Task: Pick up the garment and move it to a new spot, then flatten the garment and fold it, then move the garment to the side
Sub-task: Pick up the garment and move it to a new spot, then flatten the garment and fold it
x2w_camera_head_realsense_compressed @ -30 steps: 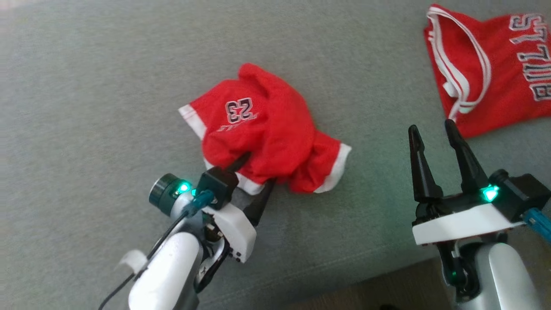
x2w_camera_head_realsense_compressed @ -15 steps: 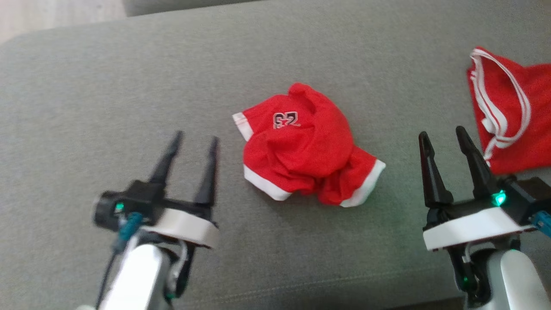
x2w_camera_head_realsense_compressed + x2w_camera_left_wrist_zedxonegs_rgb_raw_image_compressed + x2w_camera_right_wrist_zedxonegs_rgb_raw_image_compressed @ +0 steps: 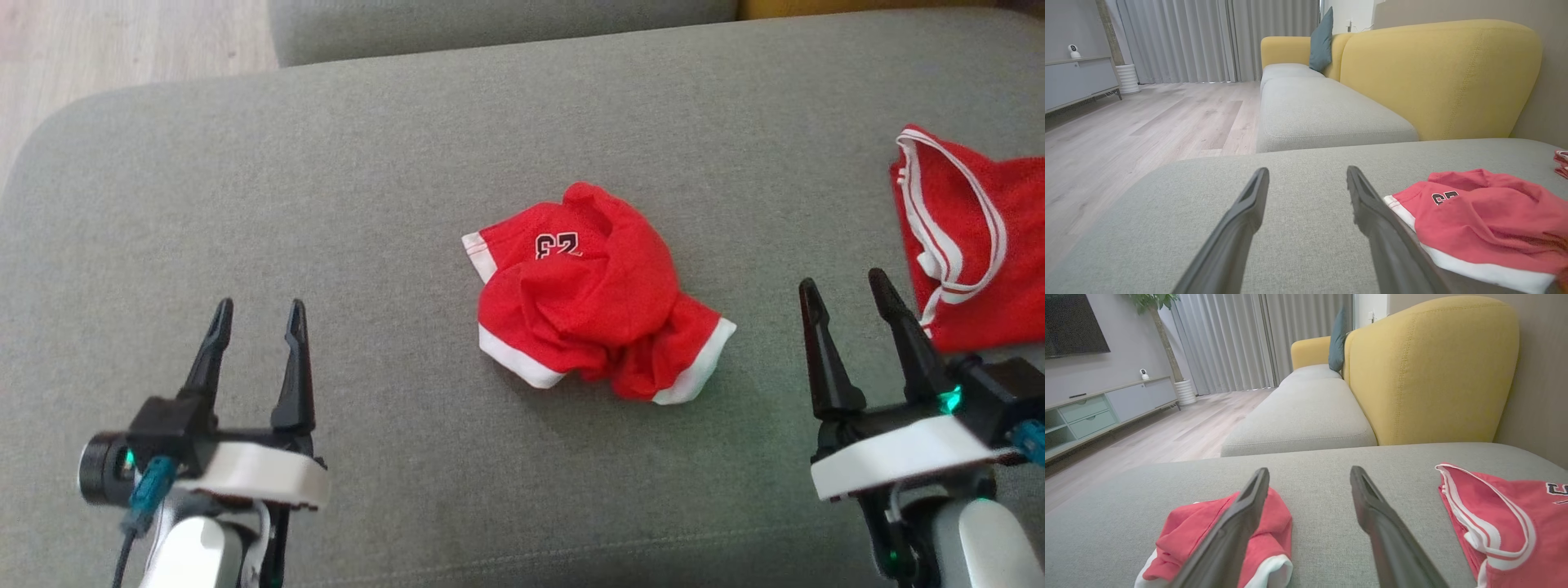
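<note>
Garment (image 3: 596, 302), crumpled red shorts with white hems, lies mid grey sofa cushion (image 3: 326, 204), between and just beyond the grippers, touching neither. Left gripper (image 3: 259, 306) and right gripper (image 3: 842, 279) both spread wide, holding nothing. Number on the shorts reads like 23, upside down. Red jersey (image 3: 980, 269) at right, lettering cut off. Beyond: yellow backrest (image 3: 1437, 77), teal pillow (image 3: 1322, 41), wood floor (image 3: 1147, 122), grey curtains (image 3: 1208, 36).

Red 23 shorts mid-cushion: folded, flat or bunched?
Bunched. The red shorts sit in a crumpled heap on the grey cushion, white hems curling, fabric humped up, neither flat nor folded.
</note>
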You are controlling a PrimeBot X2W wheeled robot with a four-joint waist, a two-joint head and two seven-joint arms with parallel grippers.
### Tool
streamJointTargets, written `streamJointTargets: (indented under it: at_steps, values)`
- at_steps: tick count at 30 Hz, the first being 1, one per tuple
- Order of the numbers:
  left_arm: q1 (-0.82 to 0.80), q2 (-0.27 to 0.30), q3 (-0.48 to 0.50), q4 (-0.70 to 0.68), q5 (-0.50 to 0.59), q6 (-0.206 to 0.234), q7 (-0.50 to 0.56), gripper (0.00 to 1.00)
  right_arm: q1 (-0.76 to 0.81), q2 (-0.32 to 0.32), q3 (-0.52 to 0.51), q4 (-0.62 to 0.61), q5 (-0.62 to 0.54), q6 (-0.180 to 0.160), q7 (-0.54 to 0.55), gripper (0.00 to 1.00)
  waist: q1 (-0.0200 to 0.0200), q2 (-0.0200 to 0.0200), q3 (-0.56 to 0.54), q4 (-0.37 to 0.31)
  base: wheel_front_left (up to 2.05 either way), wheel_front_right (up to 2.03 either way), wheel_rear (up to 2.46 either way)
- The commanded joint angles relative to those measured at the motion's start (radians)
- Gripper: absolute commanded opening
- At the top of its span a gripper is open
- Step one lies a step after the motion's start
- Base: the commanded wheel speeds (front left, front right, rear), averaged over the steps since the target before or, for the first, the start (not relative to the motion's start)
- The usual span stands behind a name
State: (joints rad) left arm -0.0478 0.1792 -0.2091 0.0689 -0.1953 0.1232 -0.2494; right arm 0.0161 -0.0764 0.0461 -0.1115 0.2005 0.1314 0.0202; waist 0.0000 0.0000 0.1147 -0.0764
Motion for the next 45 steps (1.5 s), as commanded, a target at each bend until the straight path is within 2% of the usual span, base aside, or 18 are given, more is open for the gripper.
streamJointTargets:
  at_steps: [1,36,45]
  values:
    - [-0.017,0.019,0.042,-0.038,-0.010,-0.002,-0.012,1.00,-0.007,-0.015,0.017,-0.041,-0.005,-0.001,0.007,1.00,0.0000,0.0000,-0.006,-0.005,0.00,0.00,0.00]
    - [0.015,0.019,0.019,-0.039,-0.028,0.015,-0.012,1.00,0.019,-0.005,0.021,-0.040,0.000,-0.001,0.021,1.00,0.0000,0.0000,-0.024,0.000,0.00,0.00,0.00]
    - [-0.024,0.011,-0.013,-0.048,-0.014,0.005,-0.012,1.00,0.046,-0.003,0.054,0.031,0.013,-0.001,0.052,1.00,0.0000,0.0000,-0.002,0.066,0.00,0.00,0.00]
